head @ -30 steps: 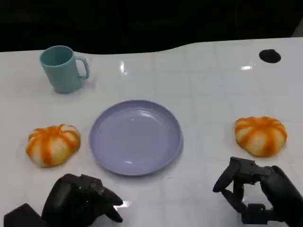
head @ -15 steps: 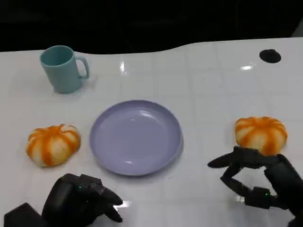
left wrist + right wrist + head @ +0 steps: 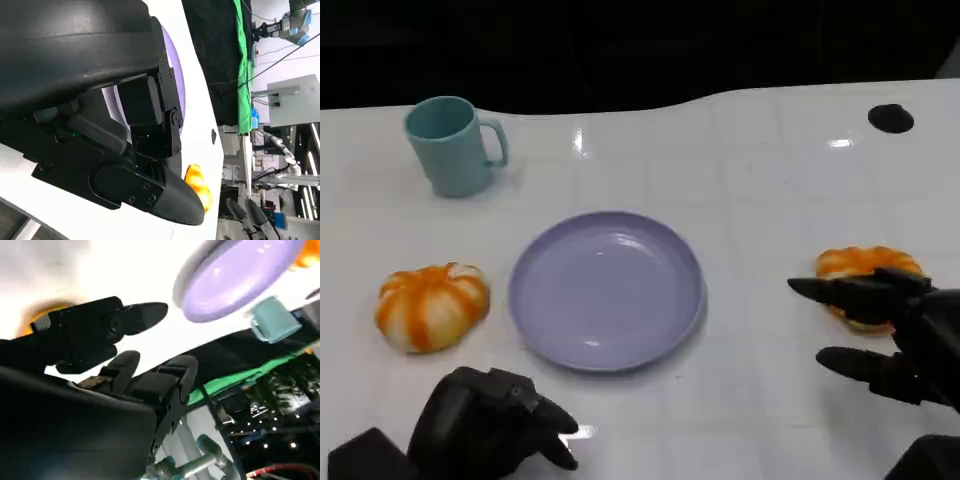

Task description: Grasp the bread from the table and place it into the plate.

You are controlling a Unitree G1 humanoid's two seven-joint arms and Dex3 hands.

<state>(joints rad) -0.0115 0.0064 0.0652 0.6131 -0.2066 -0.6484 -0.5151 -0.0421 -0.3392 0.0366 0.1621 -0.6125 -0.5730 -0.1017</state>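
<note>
Orange bread (image 3: pixel 865 262) right of the plate (image 3: pixel 607 289) sits under your right hand (image 3: pixel 895 330), fingers spread, empty; closing off-centre could shove it away. Left hand (image 3: pixel 490 425) curled, empty.

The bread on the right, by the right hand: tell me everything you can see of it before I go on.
The right bread is a round bun, orange with pale stripes like a pumpkin, soft-looking, lying flat on the white table to the right of the purple plate and apart from it. The right hand is open above its near side, one finger reaching across it and hiding its lower part. Whether the finger touches it cannot be told.
</note>
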